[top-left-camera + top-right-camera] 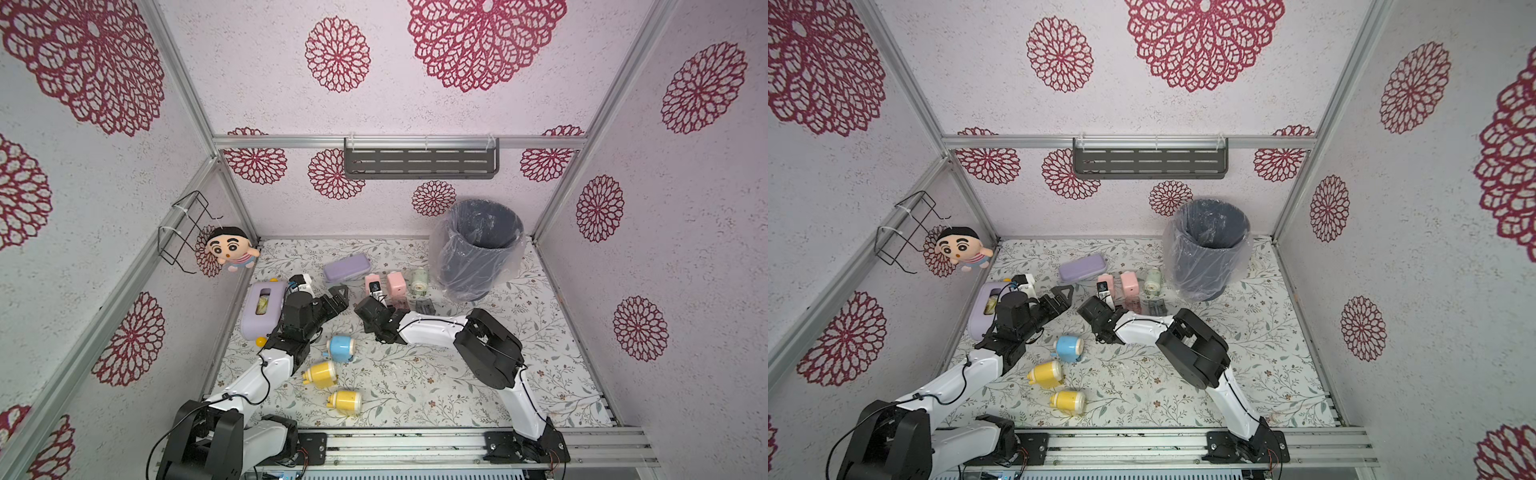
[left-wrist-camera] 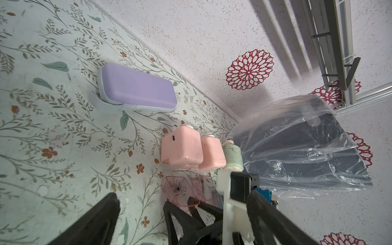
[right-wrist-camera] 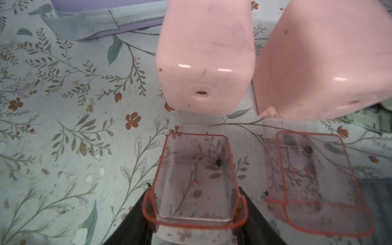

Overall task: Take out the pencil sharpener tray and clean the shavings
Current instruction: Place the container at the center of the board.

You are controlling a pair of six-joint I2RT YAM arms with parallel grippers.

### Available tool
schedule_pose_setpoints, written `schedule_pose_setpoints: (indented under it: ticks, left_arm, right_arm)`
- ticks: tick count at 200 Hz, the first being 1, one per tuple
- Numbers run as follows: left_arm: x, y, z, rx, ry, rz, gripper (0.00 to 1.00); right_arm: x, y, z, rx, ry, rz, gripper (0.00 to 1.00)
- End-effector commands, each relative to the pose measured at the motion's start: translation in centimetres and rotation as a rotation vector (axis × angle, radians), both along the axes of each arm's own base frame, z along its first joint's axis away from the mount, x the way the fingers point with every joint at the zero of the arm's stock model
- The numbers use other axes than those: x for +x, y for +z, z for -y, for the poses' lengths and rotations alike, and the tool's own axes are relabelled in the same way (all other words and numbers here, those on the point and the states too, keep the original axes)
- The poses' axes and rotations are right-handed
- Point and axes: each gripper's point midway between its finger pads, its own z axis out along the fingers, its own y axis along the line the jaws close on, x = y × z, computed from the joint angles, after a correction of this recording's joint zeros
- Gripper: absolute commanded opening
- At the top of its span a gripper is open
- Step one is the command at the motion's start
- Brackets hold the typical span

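**Tray (image 3: 193,169) out, nearly empty**

The tray is already taken out of the pink sharpener (image 3: 203,53) and is clamped at its rim by the right gripper (image 3: 194,214), near the frame centre in both top views. Only a few dark crumbs of the shavings (image 3: 218,162) are seen inside, and it is being set down on the table. The right arm is bent leftwards. The left gripper (image 1: 338,293) is held empty, fingers wide apart.

Pale walls (image 1: 415,104) with red rosettes (image 1: 337,54), leaf-print tabletop (image 1: 457,386), grey shelf (image 1: 419,164)
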Motion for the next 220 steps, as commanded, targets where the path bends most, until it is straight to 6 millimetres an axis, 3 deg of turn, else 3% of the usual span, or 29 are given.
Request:
schedule_pose_setpoints:
  ticks: [1, 51, 156, 193, 220]
  left_arm:
    - [0.0, 0.9, -0.3, -0.009, 0.004, 0.032, 0.97]
    - [0.0, 0.6, -0.1, -0.015, -0.002, 0.027, 0.97]
    - [-0.1, 0.7, -0.1, -0.021, -0.002, 0.039, 0.98]
    - [-0.2, 1.0, -0.1, -0.018, -0.003, 0.037, 0.97]
    - [-0.6, 2.2, -0.7, 0.0, 0.018, 0.051, 0.97]
  right_arm:
    - [0.2, -1.2, 1.0, -0.062, 0.003, -0.023, 0.5]
    - [0.3, -2.2, 0.8, -0.066, 0.019, -0.044, 0.55]
    - [0.7, -2.1, 0.4, -0.059, 0.039, -0.053, 0.68]
    - [0.6, -0.3, 0.1, -0.037, 0.052, -0.043, 0.71]
    - [0.1, 3.1, -0.1, 0.012, 0.08, -0.015, 0.77]
